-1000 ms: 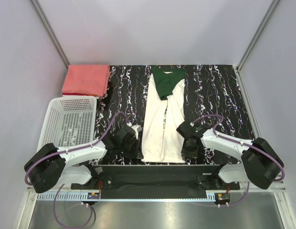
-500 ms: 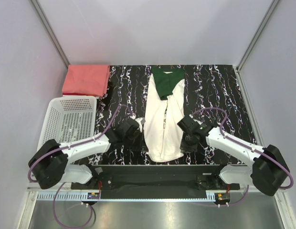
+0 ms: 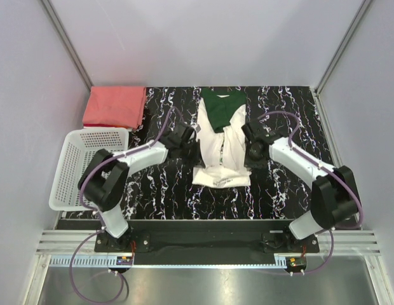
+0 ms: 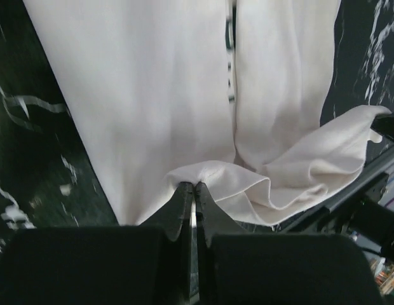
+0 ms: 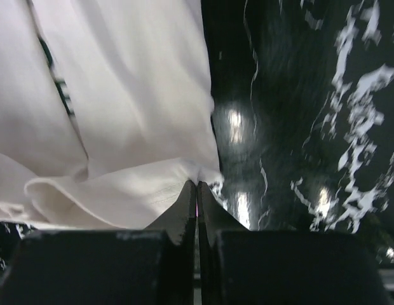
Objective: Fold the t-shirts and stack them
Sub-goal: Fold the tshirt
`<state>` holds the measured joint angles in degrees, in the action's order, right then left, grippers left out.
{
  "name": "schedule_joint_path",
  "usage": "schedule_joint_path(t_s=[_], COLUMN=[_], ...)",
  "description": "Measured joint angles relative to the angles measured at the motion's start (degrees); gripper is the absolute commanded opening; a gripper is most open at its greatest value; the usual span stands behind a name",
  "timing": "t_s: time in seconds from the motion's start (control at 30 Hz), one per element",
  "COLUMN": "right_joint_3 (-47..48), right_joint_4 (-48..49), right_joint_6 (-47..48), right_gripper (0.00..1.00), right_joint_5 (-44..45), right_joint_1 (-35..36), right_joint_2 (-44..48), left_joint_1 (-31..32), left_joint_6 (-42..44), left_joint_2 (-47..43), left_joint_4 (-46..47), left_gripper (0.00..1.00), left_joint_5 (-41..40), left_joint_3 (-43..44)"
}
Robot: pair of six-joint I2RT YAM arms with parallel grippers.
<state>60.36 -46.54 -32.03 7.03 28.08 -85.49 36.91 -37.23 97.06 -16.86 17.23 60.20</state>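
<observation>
On the table, you had the cream shirt doubled at its near fold. The left gripper and right gripper each pinched a hem corner, likely to keep the fold square. Beyond, far left, the salmon shirt lay folded.

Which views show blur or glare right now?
Top external: sharp, evenly lit, no glare. Left wrist: white shirt slightly soft, left hand just a dark silhouette. Right wrist: streaky motion blur and bright glare spots on the table, right hand equally dark.
</observation>
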Motion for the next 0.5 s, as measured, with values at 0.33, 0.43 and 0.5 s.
schedule_joint_path(t_s=[0.33, 0.43, 0.5], right_joint_3=[17.0, 20.9, 24.4], right_joint_4=[3.9, 4.1, 3.8], right_joint_6=[11.1, 12.9, 14.0], right_gripper=[0.00, 0.00, 0.00], right_joint_5=[0.1, -0.8, -1.7], right_joint_1=[-7.5, -8.9, -9.9], right_joint_2=[-14.3, -17.4, -19.8], left_joint_1=[-6.2, -8.4, -10.0], left_joint_6=[7.5, 7.9, 7.9], left_joint_2=[15.4, 17.4, 18.9], left_joint_4=[-4.8, -5.9, -6.4], left_gripper=[0.00, 0.00, 0.00], left_joint_5=[1.1, 1.5, 1.8], left_joint_3=[23.9, 26.8, 28.6])
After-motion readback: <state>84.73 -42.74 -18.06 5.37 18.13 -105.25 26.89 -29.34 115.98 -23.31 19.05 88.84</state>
